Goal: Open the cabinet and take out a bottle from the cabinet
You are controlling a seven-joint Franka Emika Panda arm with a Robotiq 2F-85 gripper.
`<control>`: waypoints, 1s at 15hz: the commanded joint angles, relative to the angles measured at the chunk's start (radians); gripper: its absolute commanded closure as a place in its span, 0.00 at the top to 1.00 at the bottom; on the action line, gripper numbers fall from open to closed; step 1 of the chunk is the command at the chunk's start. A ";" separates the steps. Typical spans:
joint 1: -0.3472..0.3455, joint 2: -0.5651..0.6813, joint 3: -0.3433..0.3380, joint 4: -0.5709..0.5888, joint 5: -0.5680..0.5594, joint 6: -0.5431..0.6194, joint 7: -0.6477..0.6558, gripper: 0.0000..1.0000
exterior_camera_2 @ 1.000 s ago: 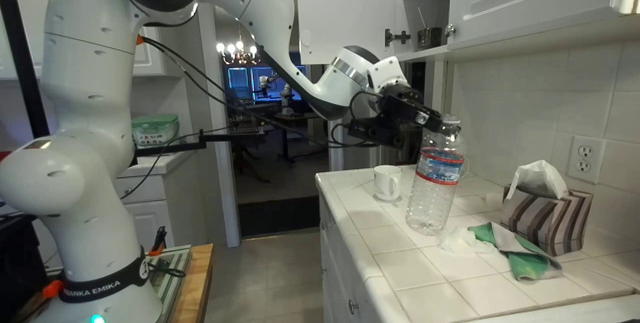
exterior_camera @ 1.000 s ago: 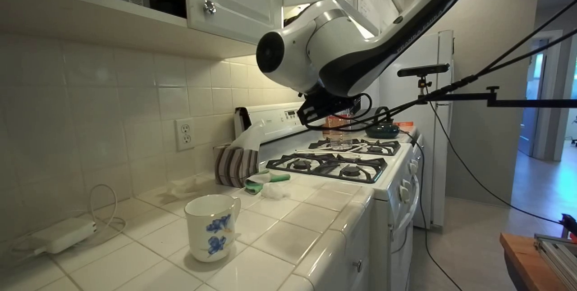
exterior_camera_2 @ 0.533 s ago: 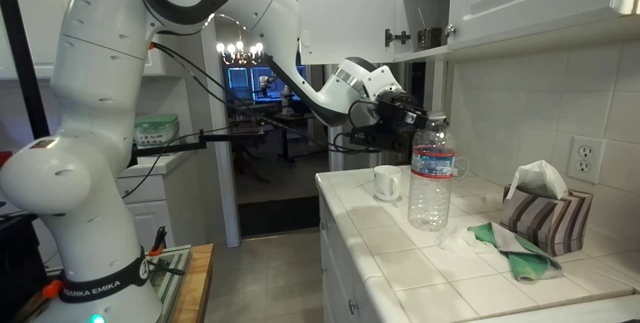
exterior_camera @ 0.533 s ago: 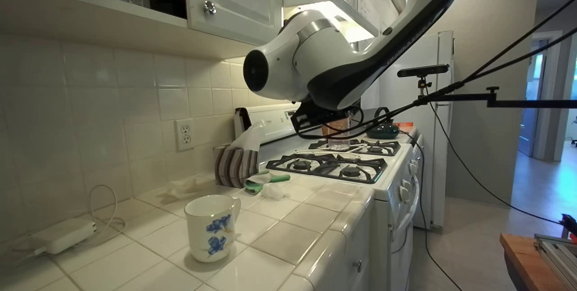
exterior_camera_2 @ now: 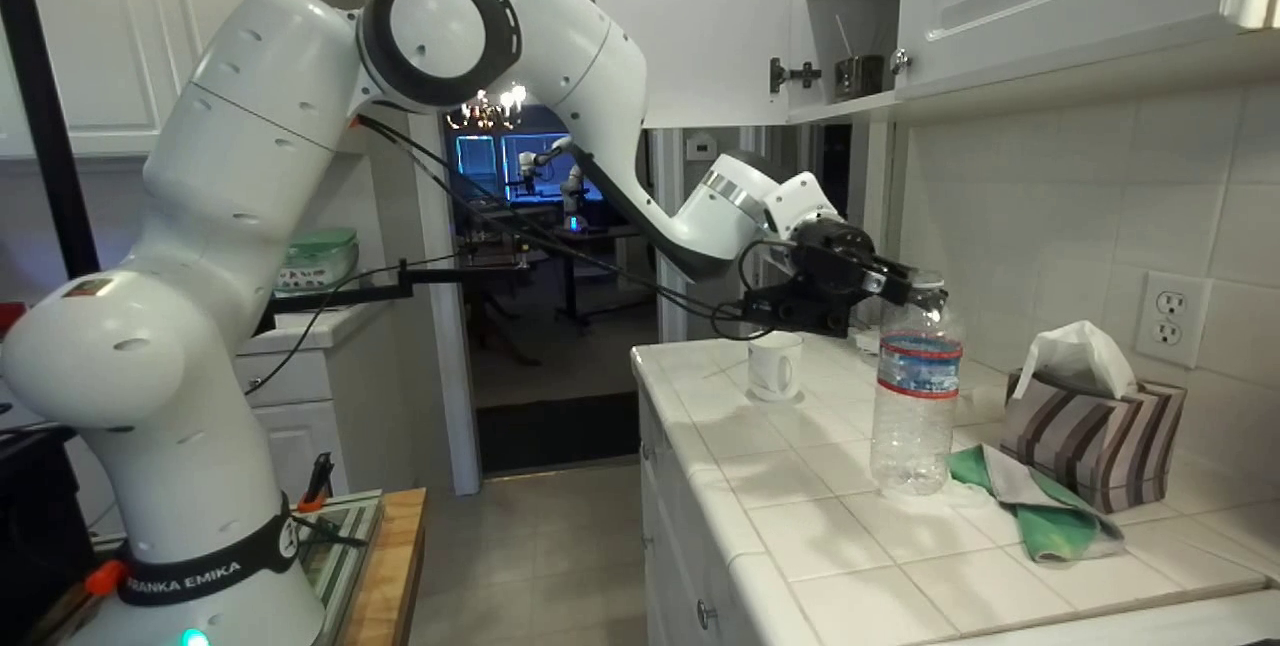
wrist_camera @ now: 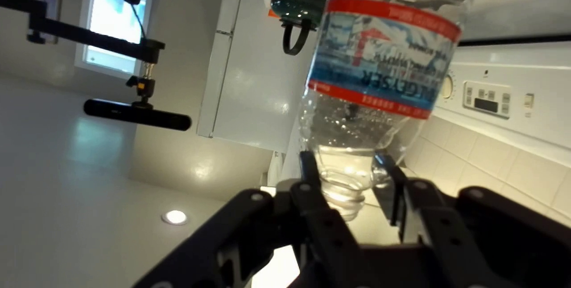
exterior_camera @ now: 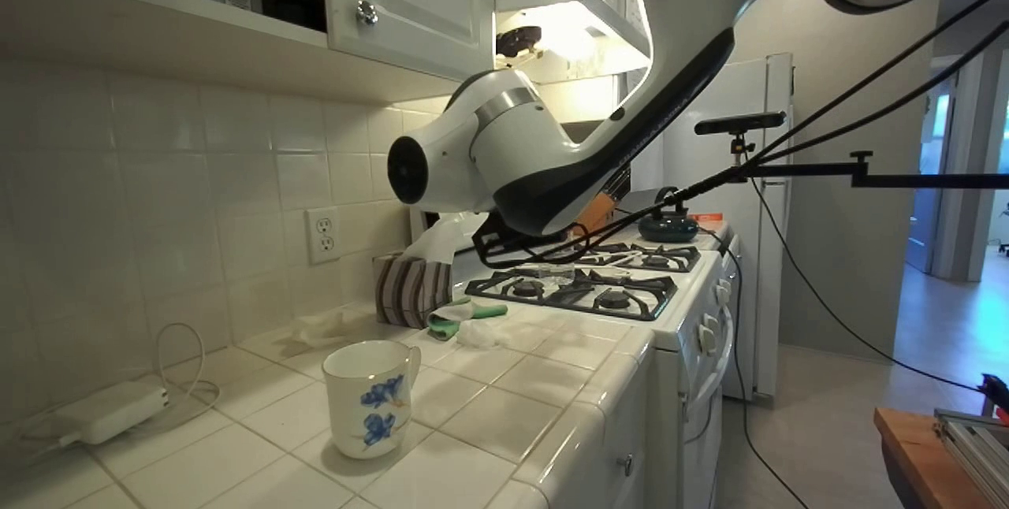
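Bottle (exterior_camera_2: 917, 366) shifted right and lower since the earlier frame in an exterior view: mug (exterior_camera_2: 774, 366) at left, then gripper (exterior_camera_2: 903, 289), jaws clamped on the bottle's neck, bottle hanging near upright, open cabinet (exterior_camera_2: 1000, 16) overhead, tissue box (exterior_camera_2: 1095, 441) at right.

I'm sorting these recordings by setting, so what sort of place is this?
A kitchen, perhaps in a home, though that part isn't certain. In an exterior view, a stove stands next to a tiled counter, with a white wall cabinet above the counter.
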 commanded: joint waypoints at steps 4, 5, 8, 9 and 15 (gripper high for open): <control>-0.015 0.114 -0.044 0.132 -0.036 0.141 -0.058 0.10; -0.011 0.129 -0.052 0.147 -0.041 0.145 -0.065 0.10; -0.007 0.166 -0.064 0.178 -0.049 0.149 -0.089 0.10; -0.005 0.178 -0.066 0.187 -0.052 0.149 -0.095 0.10; -0.003 0.230 -0.072 0.225 -0.047 0.150 -0.120 0.10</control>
